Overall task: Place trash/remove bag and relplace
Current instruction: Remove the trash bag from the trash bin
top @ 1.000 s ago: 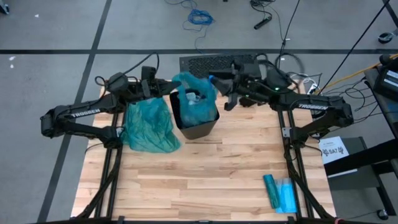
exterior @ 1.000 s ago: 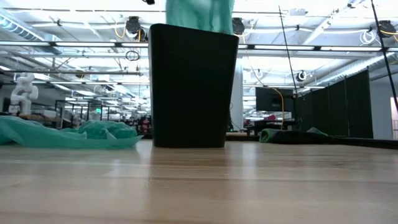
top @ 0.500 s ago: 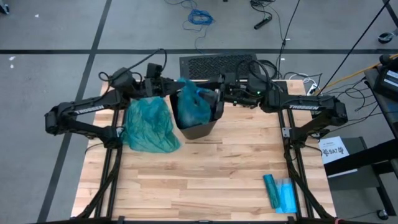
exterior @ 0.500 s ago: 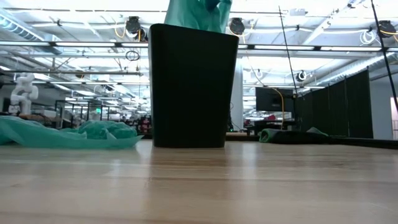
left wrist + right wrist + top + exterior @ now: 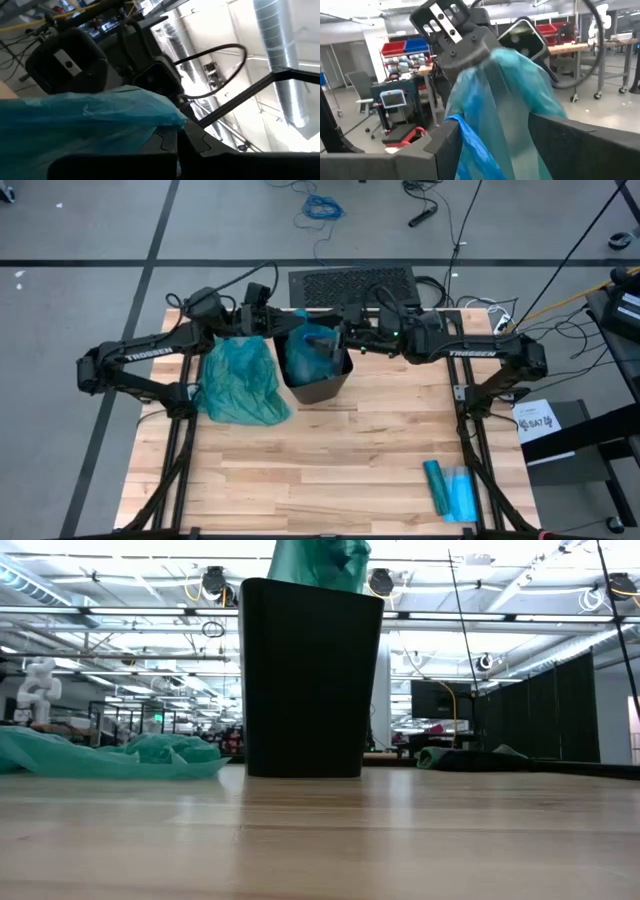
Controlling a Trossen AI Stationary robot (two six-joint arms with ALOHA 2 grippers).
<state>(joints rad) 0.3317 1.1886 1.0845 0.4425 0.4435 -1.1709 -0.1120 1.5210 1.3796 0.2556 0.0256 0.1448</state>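
Observation:
A black bin (image 5: pixel 322 383) (image 5: pixel 310 680) stands at the table's far middle. A teal bag (image 5: pixel 308 350) (image 5: pixel 320 560) sits in it and bunches up above the rim. My left gripper (image 5: pixel 283 323) is shut on the bag's top from the left. My right gripper (image 5: pixel 343 340) (image 5: pixel 505 145) stands open at the bag's right side, one finger on each side of the bunched plastic (image 5: pixel 510 100); whether it touches, I cannot tell. The trash is hidden by the bag. A second teal bag (image 5: pixel 240 380) (image 5: pixel 110 755) lies crumpled on the table left of the bin. My left gripper pinches the bag's gathered top edge (image 5: pixel 492 62) between its two fingers. It comes nearly level from the table's left. The plastic hangs bunched below the fingers, and its lower part stays inside the bin. How many layers are caught cannot be told.
A flat blue-teal packet (image 5: pixel 450 490) lies near the table's front right corner. A black grille (image 5: pixel 350 282) and cables (image 5: pixel 480 305) lie along the far edge. The near half of the wooden table (image 5: pixel 330 470) holds nothing else.
My right gripper has come down and toward the table's left, up to the bag over the bin. My left gripper has shifted slightly toward the bin with the bag's top. The bag, spread wide over the bin before, is now gathered into a bunch above it.

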